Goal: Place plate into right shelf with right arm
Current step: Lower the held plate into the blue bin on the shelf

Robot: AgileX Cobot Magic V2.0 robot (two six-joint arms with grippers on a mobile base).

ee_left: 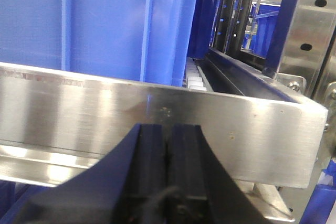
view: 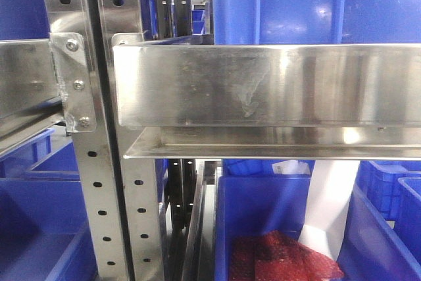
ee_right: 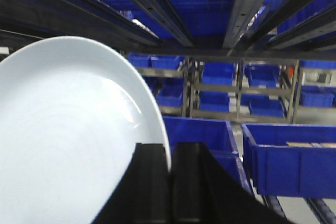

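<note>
In the right wrist view the white plate [ee_right: 68, 140] fills the left half, held on edge. My right gripper [ee_right: 169, 153] is shut on the plate's rim, one black finger on each face. The right shelf [view: 263, 87], shiny steel with a tall front lip, spans the front view; neither the plate nor any gripper shows there. In the left wrist view my left gripper [ee_left: 168, 135] is shut with nothing between its fingers, close in front of a steel shelf lip [ee_left: 157, 114].
Perforated steel uprights [view: 99, 195] stand left of the shelf. Blue bins [view: 283, 4] sit above the shelf lip and another [view: 263, 228] below, holding red mesh. Dark rails [ee_right: 157, 14] run overhead in the right wrist view, with blue bins [ee_right: 289, 161] beyond.
</note>
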